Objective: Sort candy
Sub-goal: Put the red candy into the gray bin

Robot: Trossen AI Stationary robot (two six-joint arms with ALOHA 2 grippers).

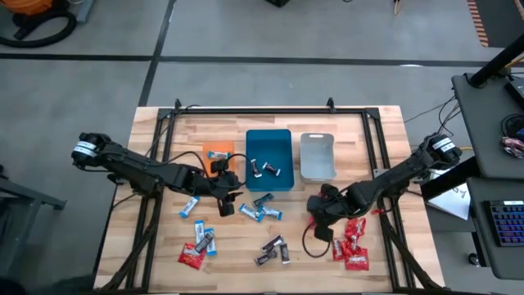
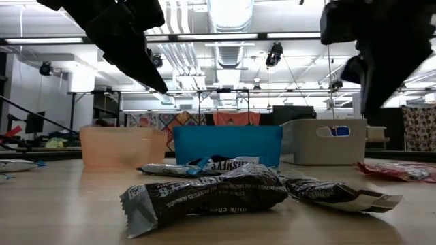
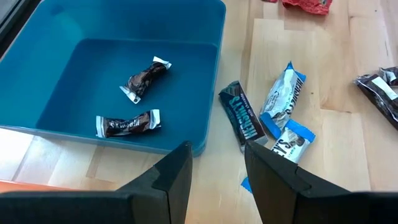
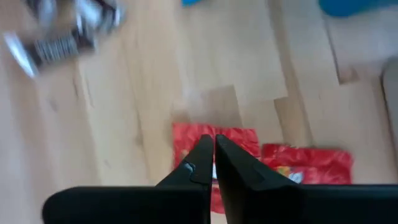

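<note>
Candy lies scattered on the wooden table: blue-and-white pieces [image 1: 262, 206], dark pieces [image 1: 273, 249] and red pieces [image 1: 353, 246]. Two dark candies [image 3: 134, 102] lie flat on the teal tray's floor [image 3: 74, 68]. My left gripper [image 3: 217, 168] hangs open above the table by that tray's near rim, beside a dark candy [image 3: 244, 116] and blue ones [image 3: 283, 99], with nothing between its fingers. My right gripper [image 4: 214, 144] is shut, pointing steeply down over red candies [image 4: 305, 165]; no wrapper shows in it in the low view [image 2: 371, 102].
An orange tray [image 1: 218, 151], the teal tray [image 1: 268, 139] and a grey tray [image 1: 318, 156] stand in a row at the table's far middle. More red and blue candies [image 1: 195, 250] lie near the front left. A black frame [image 1: 254, 109] runs along the far edge.
</note>
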